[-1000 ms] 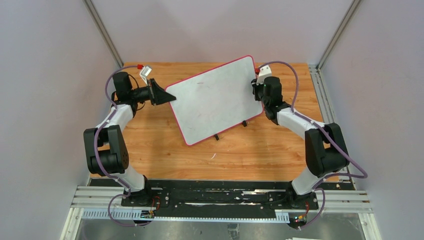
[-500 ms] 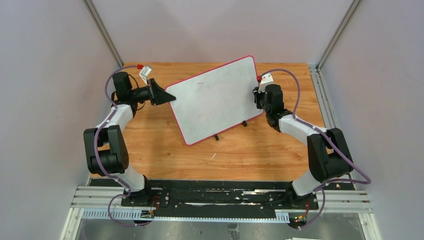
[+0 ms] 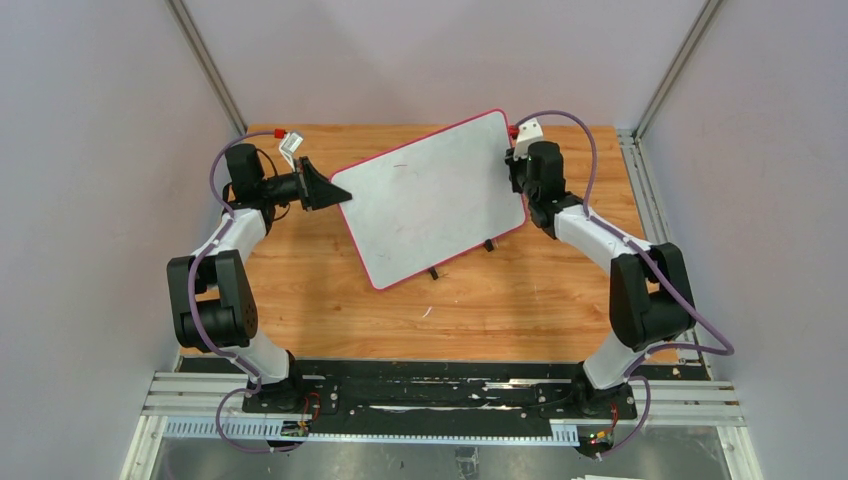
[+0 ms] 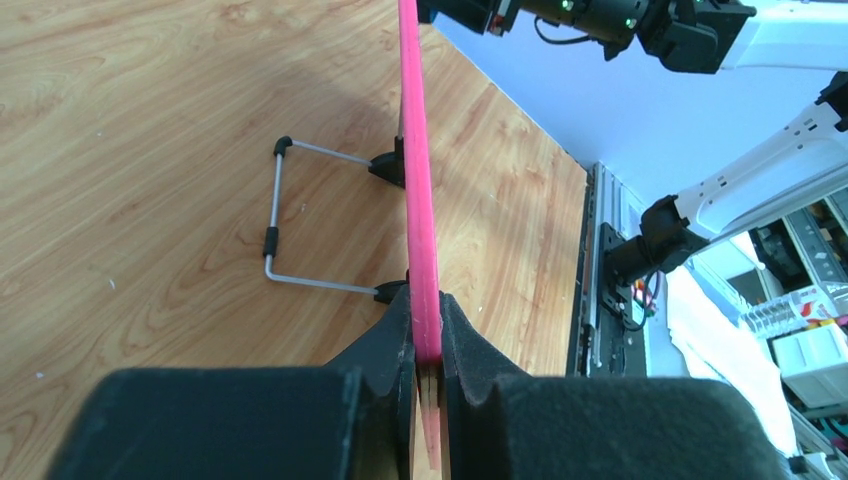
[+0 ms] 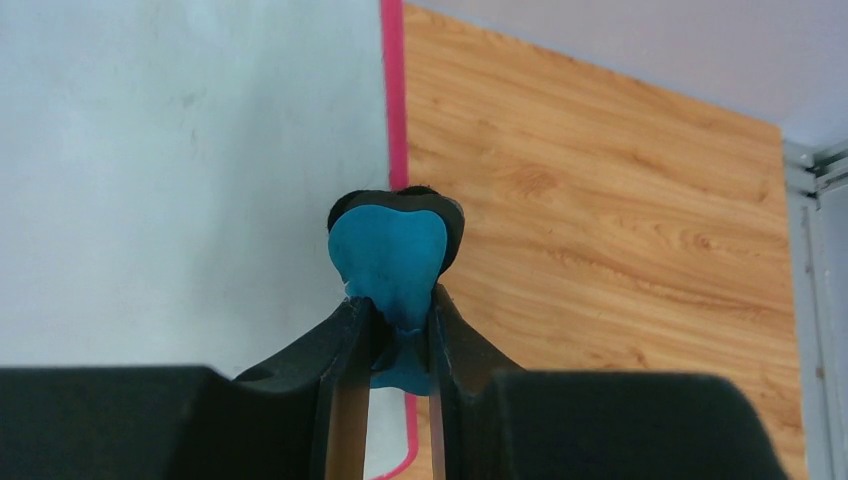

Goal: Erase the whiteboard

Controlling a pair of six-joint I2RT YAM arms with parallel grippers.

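The whiteboard (image 3: pixel 430 195) stands tilted on its two black feet in the middle of the table, white with a pink-red rim and only a faint mark near its top left. My left gripper (image 3: pixel 335 195) is shut on its left rim; the left wrist view shows the pink edge (image 4: pixel 417 180) clamped between the pads. My right gripper (image 3: pixel 518 170) is at the board's right edge, shut on the small blue eraser (image 5: pixel 388 252), which sits against the rim (image 5: pixel 393 90) with the white face (image 5: pixel 180 170) to its left.
The wooden table (image 3: pixel 500 300) carries the board. A wire stand (image 4: pixel 285 215) props the board from behind. Grey enclosure walls and aluminium posts ring the table. A metal rail (image 3: pixel 440 385) runs along the near edge by the arm bases.
My right gripper with the eraser slid along the board's right edge, first down a little, then back up toward the top corner. The left gripper and the board stayed still.
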